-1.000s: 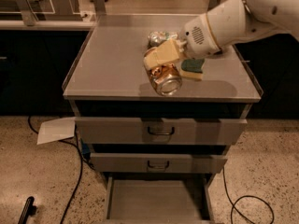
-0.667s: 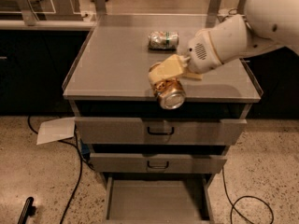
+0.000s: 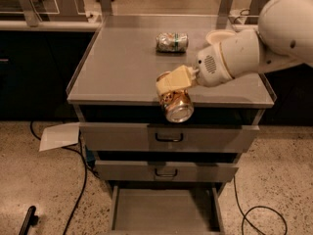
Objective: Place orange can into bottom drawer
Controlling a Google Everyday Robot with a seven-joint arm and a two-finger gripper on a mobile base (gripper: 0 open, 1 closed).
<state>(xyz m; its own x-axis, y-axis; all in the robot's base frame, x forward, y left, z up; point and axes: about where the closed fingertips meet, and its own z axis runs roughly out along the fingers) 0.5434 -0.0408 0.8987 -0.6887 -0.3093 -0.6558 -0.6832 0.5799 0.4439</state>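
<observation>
My gripper (image 3: 172,87) is shut on the orange can (image 3: 177,105), an orange-brown can with a shiny silver end facing the camera. It holds the can in the air over the front edge of the grey cabinet top (image 3: 117,67), above the upper drawers. The white arm reaches in from the right. The bottom drawer (image 3: 164,210) is pulled open at the foot of the cabinet, a shallow grey tray with a plain bare floor, straight below the can.
A green-and-silver can (image 3: 172,41) lies on its side at the back of the cabinet top. Two wider grey drawers with dark handles (image 3: 168,138) are closed. A paper sheet (image 3: 58,136) and cables lie on the speckled floor.
My gripper has carried the orange can forward and down, from over the middle of the cabinet top to its front edge. The green-and-silver can is now uncovered behind it.
</observation>
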